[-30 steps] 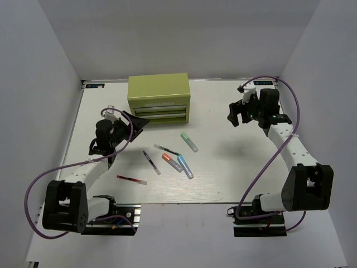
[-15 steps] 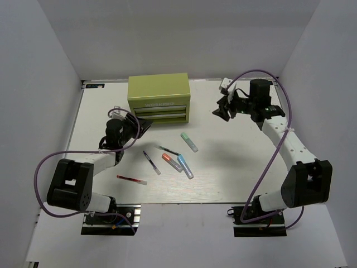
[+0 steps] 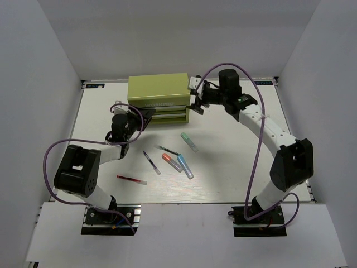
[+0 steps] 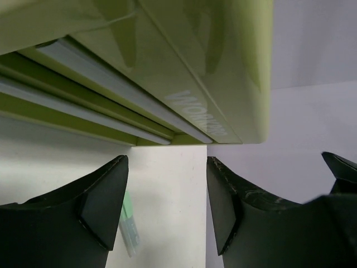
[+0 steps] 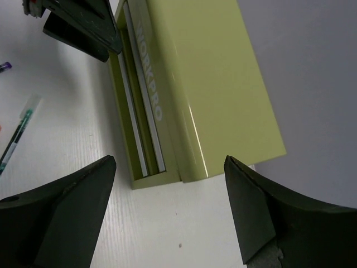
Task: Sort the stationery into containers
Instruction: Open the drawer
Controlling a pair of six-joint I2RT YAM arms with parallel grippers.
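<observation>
Top external view is showing the olive-green chest standing at the far side of the table, both drawers shut. The left gripper is hovering partly open at the drawer fronts. The right gripper is gaping empty beside the chest's right corner. Pens and markers are lying loose in front, ungrasped. Likely faults: a finger slipping off the thin drawer lip, the chest being shoved, or the grippers colliding.

The chest stands at the back of the table, left of centre, drawers facing the arms; the left gripper sits just before its front left; the right gripper is at its right end; five pens lie scattered before the chest; a lone pen lies nearer, to their left.
</observation>
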